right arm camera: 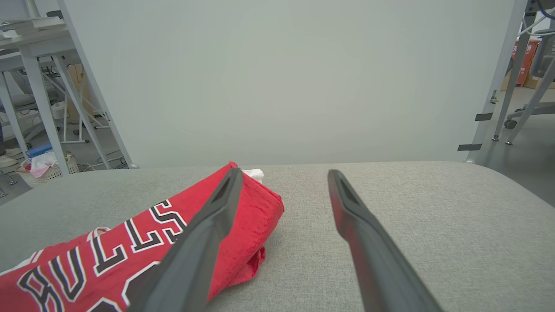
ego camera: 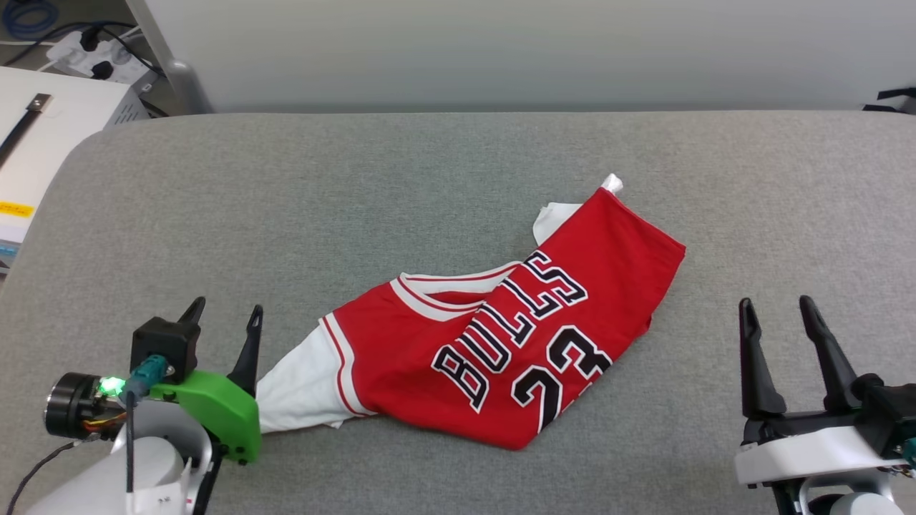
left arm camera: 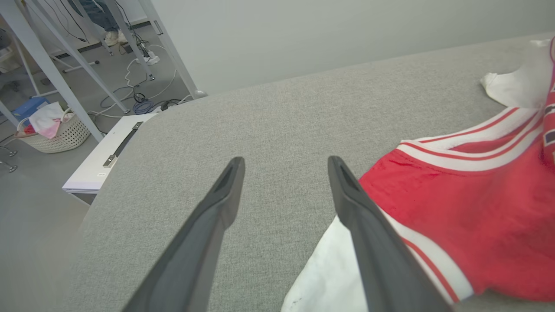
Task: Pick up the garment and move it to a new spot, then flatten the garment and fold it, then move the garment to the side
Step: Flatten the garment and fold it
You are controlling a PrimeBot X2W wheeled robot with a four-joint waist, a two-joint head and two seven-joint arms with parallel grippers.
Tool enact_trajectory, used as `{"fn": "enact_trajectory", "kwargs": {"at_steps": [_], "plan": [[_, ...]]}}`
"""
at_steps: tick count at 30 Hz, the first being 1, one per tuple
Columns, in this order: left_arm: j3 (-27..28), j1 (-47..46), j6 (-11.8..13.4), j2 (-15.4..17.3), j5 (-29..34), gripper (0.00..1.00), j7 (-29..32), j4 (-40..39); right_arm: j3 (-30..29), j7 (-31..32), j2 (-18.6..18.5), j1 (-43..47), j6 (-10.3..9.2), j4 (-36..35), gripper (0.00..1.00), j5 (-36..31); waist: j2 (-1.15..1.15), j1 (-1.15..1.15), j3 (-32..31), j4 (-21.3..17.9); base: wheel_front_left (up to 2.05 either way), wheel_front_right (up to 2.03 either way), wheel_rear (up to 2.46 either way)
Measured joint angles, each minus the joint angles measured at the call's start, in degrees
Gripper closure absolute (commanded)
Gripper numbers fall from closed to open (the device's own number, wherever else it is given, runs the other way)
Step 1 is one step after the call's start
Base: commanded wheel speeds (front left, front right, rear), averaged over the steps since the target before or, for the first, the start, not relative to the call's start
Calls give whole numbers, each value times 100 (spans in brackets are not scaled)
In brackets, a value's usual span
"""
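The jersey [ego camera: 501, 336] lies on the table [ego camera: 358, 186], a little nearer to the near edge than to the far one. It is stretched slantwise from near left to far right. The face with "BULLS 23" is up, and the body is bunched and partly doubled over. A white sleeve [ego camera: 300, 386] sticks out at its near-left end, and a small white piece shows at the far-right end.

The left gripper [ego camera: 225, 309] is near the near-left corner with its two fingers well apart and nothing between them. Its inner finger is just beside the white sleeve; I cannot tell if it touches. The right gripper [ego camera: 776, 302] is by the near edge on the right, also spread wide and empty. Bare grey cloth separates it from the jersey.

A pale wall panel [ego camera: 501, 50] stands behind the far edge. Beyond the far-left corner are a white cabinet [ego camera: 43, 143] and a power strip [ego camera: 100, 54] with plugs. In the left wrist view a basket [left arm camera: 52, 130] with cloth stands on the floor.
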Motion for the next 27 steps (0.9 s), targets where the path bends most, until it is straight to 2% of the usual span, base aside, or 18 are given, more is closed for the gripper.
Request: {"fn": "enact_trajectory", "kwargs": {"at_steps": [4,8,13,16,18,23,27], "plan": [[589,301,420,-352,624,0,-48,-302,-181,0,0,-14,0,-132,0,-146,0,0,-62,88,0,0,0],[1443,835,747,-901,1414,0,-49,-657,-331,0,-70,-198,0,-307,0,-379,0,0,-83,147,0,0,0],[2237,1558,825,-1483,2228,0,-49,-918,-370,-1,-511,-692,0,-508,0,-433,0,0,-58,181,0,0,0],[2626,1868,734,-1817,2614,0,-49,-994,-255,-1,-901,-1026,0,-439,0,-423,0,0,-30,218,0,0,0],[2855,2035,587,-2027,2841,0,-49,-1014,-58,-1,-1245,-1287,0,-314,0,-402,0,0,-2,250,0,0,0],[3349,2226,212,-2495,3266,0,-49,-964,786,63,-2138,-1874,0,380,0,-126,0,0,80,344,0,0,0],[3685,2309,-130,-2847,3540,0,-49,-858,1734,940,-2819,-2510,0,555,0,528,0,0,188,410,0,0,0]]}}
